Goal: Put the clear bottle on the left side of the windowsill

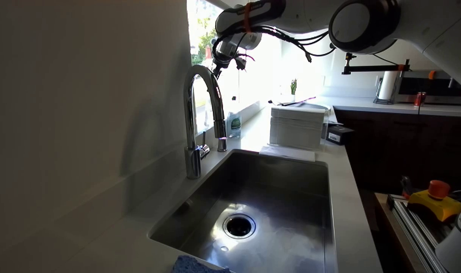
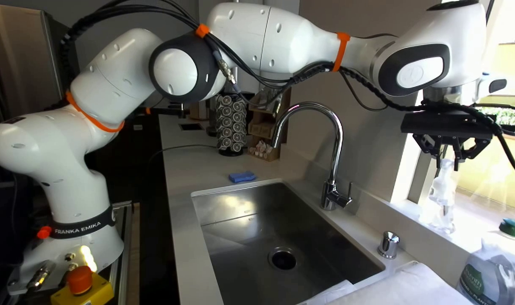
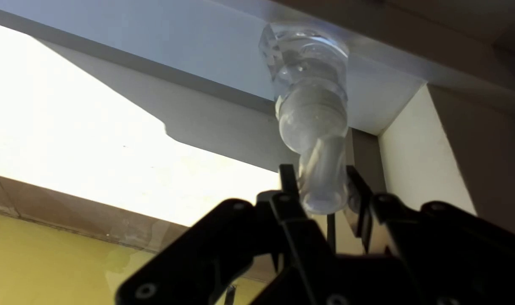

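The clear bottle (image 2: 442, 190) stands nearly upright at the windowsill (image 2: 463, 242). In the wrist view the bottle (image 3: 312, 106) is seen from above, with its base over the sill (image 3: 176, 51) near the window's corner. My gripper (image 2: 447, 166) is above the bottle, pointing down. In the wrist view the gripper's fingers (image 3: 318, 182) lie close against both sides of the bottle's narrow top, partly closed around it. Whether the base rests on the sill is hard to tell. In an exterior view the gripper (image 1: 217, 72) is partly behind the faucet, and the bottle is washed out by glare.
The chrome faucet (image 2: 337, 148) rises beside the sink (image 2: 240, 237). A dish soap bottle with a green cap (image 2: 490, 271) stands near the sill; it also shows beside the faucet (image 1: 234, 125). A white stack (image 1: 296, 129) lies beyond the sink. The window's side wall (image 3: 427, 148) is near the gripper.
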{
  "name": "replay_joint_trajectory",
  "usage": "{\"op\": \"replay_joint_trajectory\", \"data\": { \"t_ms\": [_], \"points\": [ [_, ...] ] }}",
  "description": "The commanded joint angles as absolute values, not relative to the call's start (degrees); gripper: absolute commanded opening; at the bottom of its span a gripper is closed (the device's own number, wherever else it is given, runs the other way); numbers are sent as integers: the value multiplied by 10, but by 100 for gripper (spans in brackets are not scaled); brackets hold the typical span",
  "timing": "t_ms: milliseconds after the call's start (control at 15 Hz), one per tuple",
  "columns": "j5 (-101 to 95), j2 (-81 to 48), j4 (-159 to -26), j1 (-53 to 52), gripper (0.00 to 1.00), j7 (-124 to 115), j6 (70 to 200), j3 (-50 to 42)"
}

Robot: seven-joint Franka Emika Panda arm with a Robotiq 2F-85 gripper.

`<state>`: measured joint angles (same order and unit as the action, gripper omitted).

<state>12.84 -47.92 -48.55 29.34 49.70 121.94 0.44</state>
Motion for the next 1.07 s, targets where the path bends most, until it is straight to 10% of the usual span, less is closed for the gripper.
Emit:
{"op": "replay_joint_trajectory", "data": {
  "t_ms": [0,200,267,667,1000],
  "points": [
    [128,-508,-429,295,8,504,1179,10],
    [124,-516,-415,293,15,503,1167,9],
    [123,-519,-410,292,55,501,1165,8],
    [122,-531,-390,289,93,497,1167,7],
    [119,-536,-381,287,100,490,1166,3]
  ]
}}
